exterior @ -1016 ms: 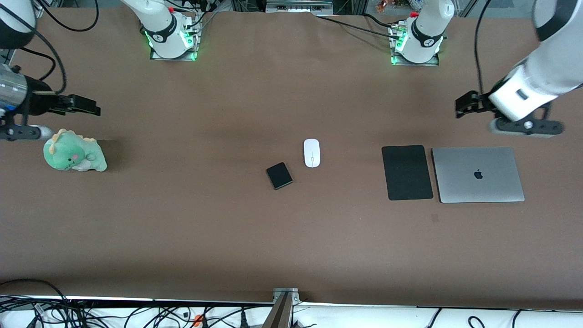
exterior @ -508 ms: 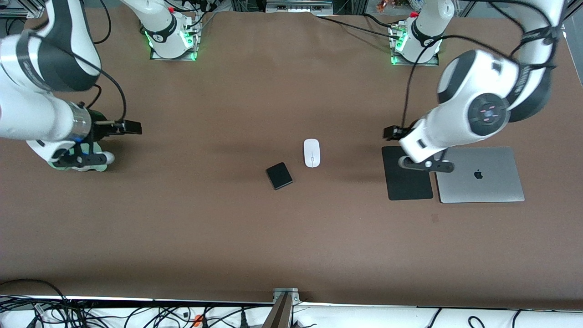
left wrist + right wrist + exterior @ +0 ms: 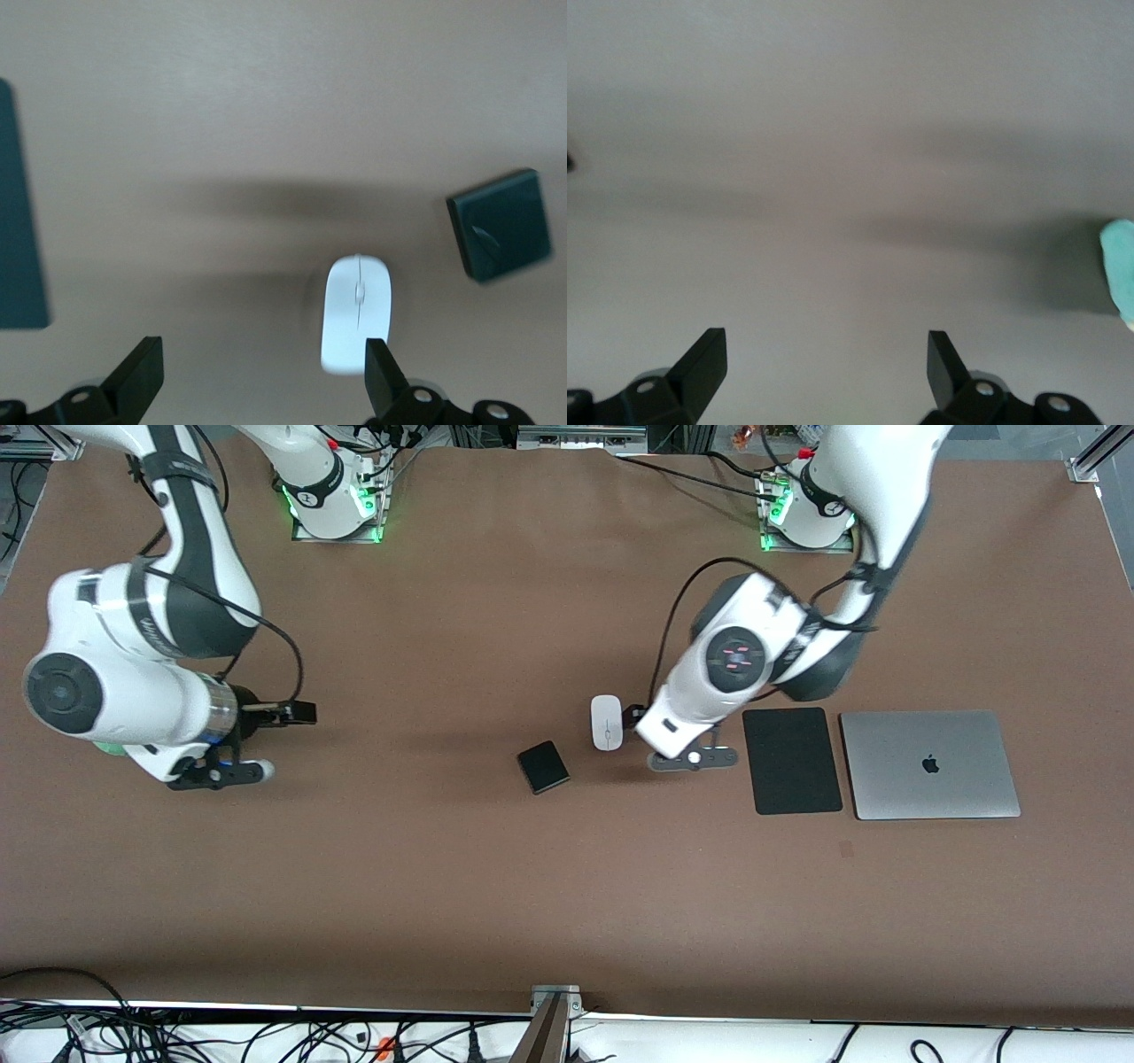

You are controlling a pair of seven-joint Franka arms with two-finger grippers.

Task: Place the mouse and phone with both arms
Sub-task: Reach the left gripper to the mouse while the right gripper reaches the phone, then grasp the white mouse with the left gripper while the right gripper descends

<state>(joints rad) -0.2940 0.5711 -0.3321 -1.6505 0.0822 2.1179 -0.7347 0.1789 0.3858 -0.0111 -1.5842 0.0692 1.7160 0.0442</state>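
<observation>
1. My left gripper [image 3: 261, 376] hangs just beside the mouse [image 3: 606, 722], fingers spread wide, holding nothing
2. The phone [image 3: 543, 767] lies on the table [image 3: 443, 886] near the mouse, nearer the front camera
3. My right gripper [image 3: 824, 372] hangs over bare table, fingers wide, empty

The white mouse [image 3: 606, 723] lies mid-table, with the black phone [image 3: 543, 767] just beside it, nearer the camera and toward the right arm's end. The left gripper [image 3: 633, 716] hangs just beside the mouse, between it and the black mouse pad [image 3: 791, 760], which lies next to a closed silver laptop [image 3: 928, 763]. The right gripper [image 3: 299, 712] is over bare brown table [image 3: 567, 886], well apart from the phone
</observation>
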